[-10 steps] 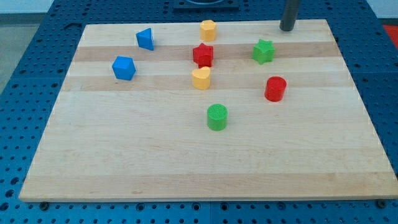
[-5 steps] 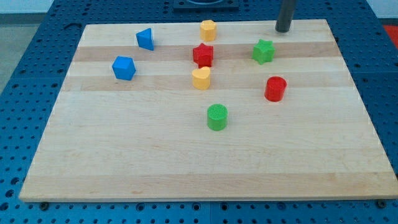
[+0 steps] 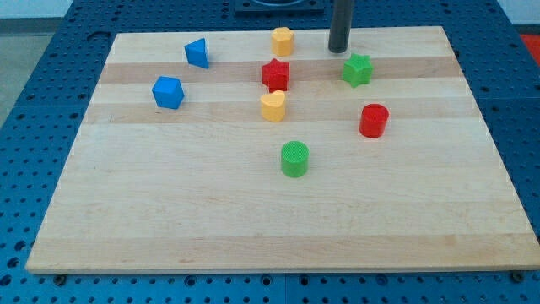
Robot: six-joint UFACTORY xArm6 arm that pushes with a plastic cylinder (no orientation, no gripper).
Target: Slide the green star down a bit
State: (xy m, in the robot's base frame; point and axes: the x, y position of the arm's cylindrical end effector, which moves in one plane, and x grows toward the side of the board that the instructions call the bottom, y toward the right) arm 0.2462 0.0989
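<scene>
The green star (image 3: pixel 358 70) lies on the wooden board (image 3: pixel 253 219) at the upper right. My tip (image 3: pixel 338 48) stands just above and slightly left of the star, apart from it by a small gap. The dark rod rises out of the view's top.
A red star (image 3: pixel 275 74) and a yellow block (image 3: pixel 282 40) lie left of the tip. A yellow heart (image 3: pixel 272 106), a red cylinder (image 3: pixel 373 121) and a green cylinder (image 3: pixel 294 159) lie lower. Two blue blocks (image 3: pixel 197 52) (image 3: pixel 168 92) sit at the upper left.
My tip has moved left along the board's top edge, from above right of the green star to above left of it. No block has moved.
</scene>
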